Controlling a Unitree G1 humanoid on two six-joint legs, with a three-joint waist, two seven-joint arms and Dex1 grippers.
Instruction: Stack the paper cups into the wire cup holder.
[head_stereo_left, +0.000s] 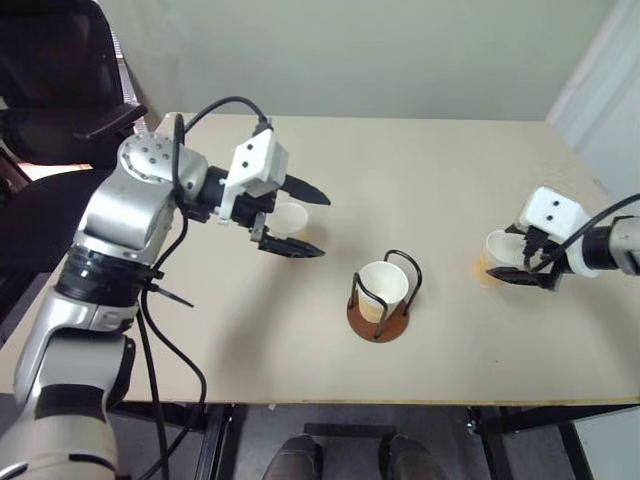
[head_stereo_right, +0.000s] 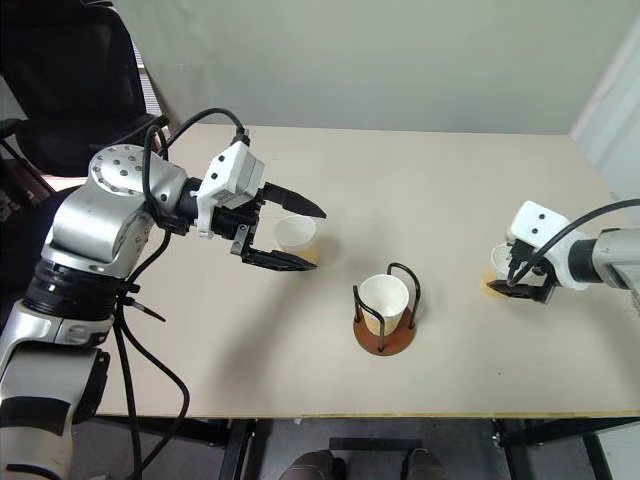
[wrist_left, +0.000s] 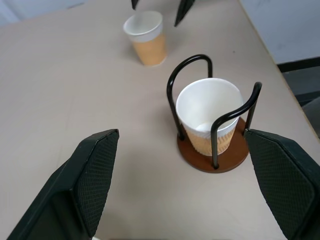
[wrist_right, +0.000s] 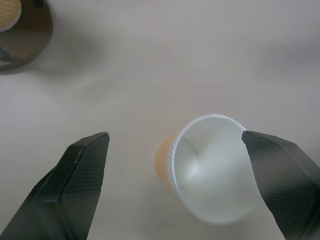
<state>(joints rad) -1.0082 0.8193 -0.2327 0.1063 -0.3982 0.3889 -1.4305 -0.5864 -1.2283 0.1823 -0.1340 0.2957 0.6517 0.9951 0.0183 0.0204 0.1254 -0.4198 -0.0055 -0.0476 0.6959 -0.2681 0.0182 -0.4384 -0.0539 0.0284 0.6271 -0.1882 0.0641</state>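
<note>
Near the middle of the table (head_stereo_left: 440, 180) stands the holder (head_stereo_left: 379, 318), a round brown disc with black wire loops sticking up. One cup (head_stereo_left: 384, 287) sits inside it, standing up straight with its white mouth open to the ceiling.

Left of the holder, and a bit farther back on the table, is a second cup (head_stereo_right: 296, 236). The left gripper (head_stereo_right: 302, 238) hangs in the air by this cup with its two black fingers spread wide, one above and one below. It has nothing in it, and I cannot tell if a finger touches the cup.

Right of the holder, well apart from it, is a third cup (head_stereo_left: 499, 254), standing on the table. The right gripper (head_stereo_left: 520, 262) is still above this cup. Its fingers are spread wide too, with the cup still below and beyond their tips. The fingers are not squeezing it.
</note>
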